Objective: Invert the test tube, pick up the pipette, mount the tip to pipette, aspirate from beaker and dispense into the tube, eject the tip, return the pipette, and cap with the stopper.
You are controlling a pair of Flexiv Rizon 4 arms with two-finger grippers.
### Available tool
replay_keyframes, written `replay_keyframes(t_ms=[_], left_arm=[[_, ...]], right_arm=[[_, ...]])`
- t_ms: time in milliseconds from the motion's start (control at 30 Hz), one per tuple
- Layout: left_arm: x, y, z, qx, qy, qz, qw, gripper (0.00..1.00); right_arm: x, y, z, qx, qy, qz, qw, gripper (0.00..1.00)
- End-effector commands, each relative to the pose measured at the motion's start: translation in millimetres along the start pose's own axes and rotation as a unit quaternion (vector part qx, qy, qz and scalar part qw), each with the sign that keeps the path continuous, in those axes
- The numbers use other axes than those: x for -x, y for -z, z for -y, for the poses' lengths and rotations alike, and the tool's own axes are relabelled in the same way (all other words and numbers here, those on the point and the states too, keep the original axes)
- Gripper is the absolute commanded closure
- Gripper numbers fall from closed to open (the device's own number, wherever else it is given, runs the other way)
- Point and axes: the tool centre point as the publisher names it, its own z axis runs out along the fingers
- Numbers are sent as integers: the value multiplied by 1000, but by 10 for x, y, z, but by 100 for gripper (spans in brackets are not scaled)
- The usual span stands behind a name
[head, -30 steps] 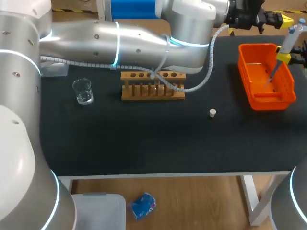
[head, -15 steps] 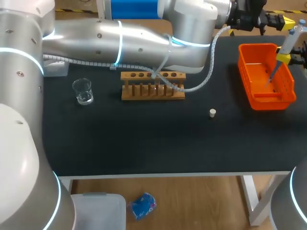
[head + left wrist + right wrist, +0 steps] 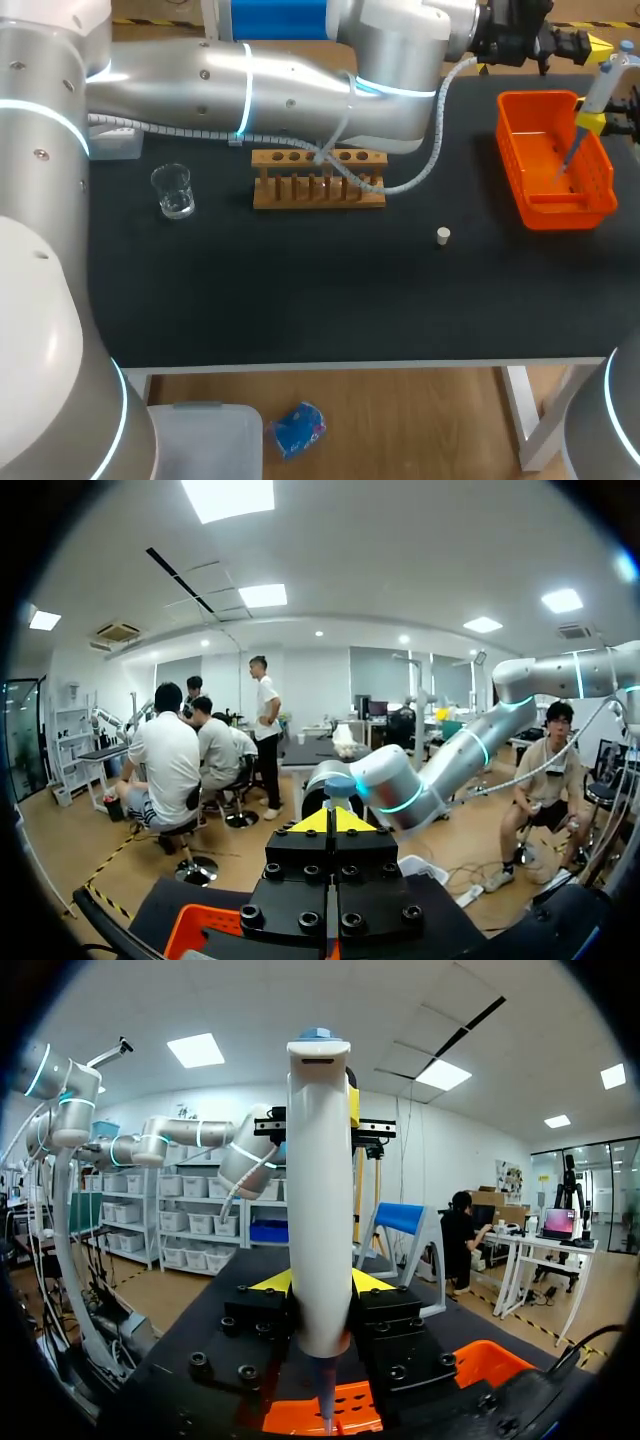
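1. Right gripper (image 3: 320,1285) clamps the pipette (image 3: 318,1190) upright over the orange basket (image 3: 555,210), tip (image 3: 327,1400) mounted. A loose grip could let it slide.
2. Ejected off-centre, that tip could skip past the basket wall.
3. Farther out, the stopper (image 3: 443,236) lies loose and could roll if nudged. The left gripper (image 3: 331,820), pressed closed, is well away.

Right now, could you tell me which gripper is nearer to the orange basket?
Right. The right gripper is over the orange basket's right rim, holding the pipette that points down into it; the left gripper is past the basket's far edge.
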Motion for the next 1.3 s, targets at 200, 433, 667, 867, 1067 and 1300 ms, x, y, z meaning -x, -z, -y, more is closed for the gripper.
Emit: replay_keyframes(t_ms=[200, 433, 667, 867, 1067, 1300], left_arm=[[-3, -17, -94, -9, -1, -11, 1000, 100], [6, -50, -112, -5, 1, -19, 1000, 100], [11, -64, -121, 1, 1, -24, 1000, 100], [5, -65, -137, 1, 1, -26, 1000, 100], [-11, -53, -168, 4, 5, -28, 1000, 100], [-11, -59, -223, 23, 19, -35, 999, 100]], right_arm=[[15, 4, -29, 0, 0, -2, 1000, 100], [15, 4, -29, 0, 0, -2, 1000, 100], [15, 4, -29, 0, 0, -2, 1000, 100], [15, 4, -29, 0, 0, -2, 1000, 100], [15, 4, -29, 0, 0, -2, 1000, 100], [15, 4, -29, 0, 0, -2, 1000, 100]])
